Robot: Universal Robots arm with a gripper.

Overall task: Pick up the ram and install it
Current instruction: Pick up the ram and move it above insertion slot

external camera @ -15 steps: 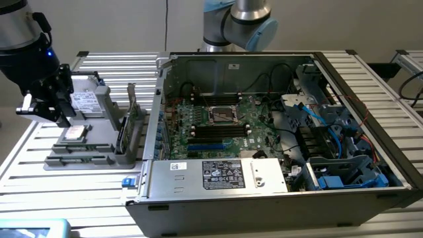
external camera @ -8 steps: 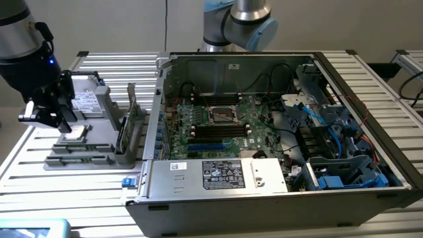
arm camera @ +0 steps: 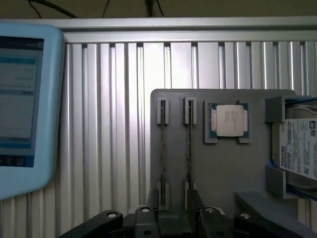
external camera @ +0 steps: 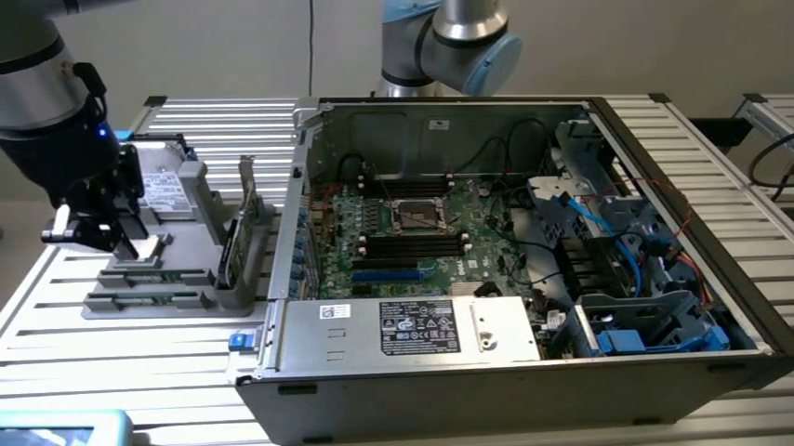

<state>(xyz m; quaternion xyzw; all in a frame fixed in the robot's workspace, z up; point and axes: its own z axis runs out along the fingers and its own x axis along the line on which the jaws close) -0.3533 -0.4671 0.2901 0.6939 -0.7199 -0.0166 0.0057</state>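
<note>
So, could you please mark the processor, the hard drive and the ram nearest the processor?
processor [arm camera: 229,120]: wrist view, metal lid.
hard drive [arm camera: 298,148]: wrist view, white label.
ram nearest the processor [arm camera: 188,148]: wrist view, upturned edge.

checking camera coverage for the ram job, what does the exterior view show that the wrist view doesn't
Exterior view, not wrist: the open case, its motherboard, and the arm carrying the claw. Wrist view, not exterior: the Toshiba print on the drive. Both: the grey tray holding the ram sticks, cpu and drive, the tablet, and the open claw at the tray.
</note>
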